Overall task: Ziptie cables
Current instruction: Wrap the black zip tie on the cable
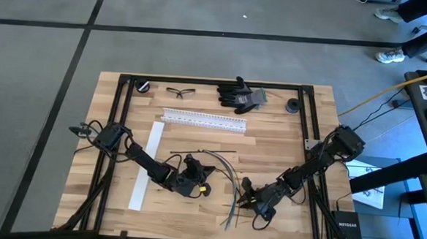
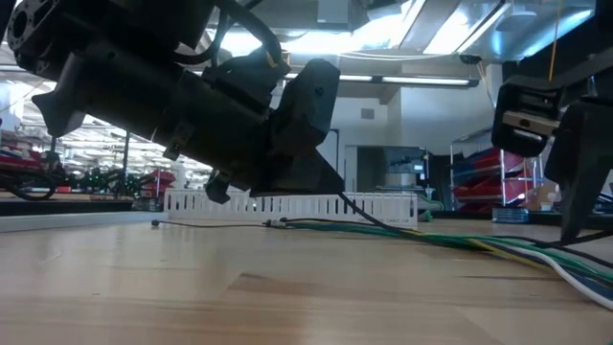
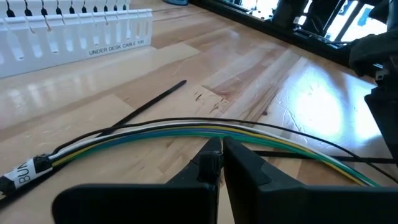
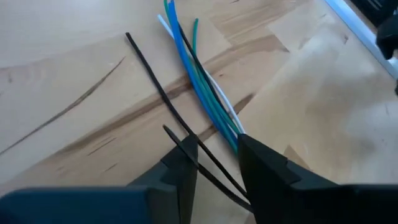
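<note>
The cables [image 1: 228,180] curve lengthwise from frame centre down toward the lower edge. My right hand [image 1: 247,201] straddles a thin black strand [image 4: 186,140], fingers narrowly apart. My left hand [image 1: 200,186] is closed on a thin black strand.

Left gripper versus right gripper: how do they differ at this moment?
The left gripper has its fingers pressed shut on a thin black strand, just short of the cables. The right gripper stands slightly apart, with thin black strands running between its fingers; whether it grips them is unclear. Both sit low over the wooden table beside the same bundle.
</note>
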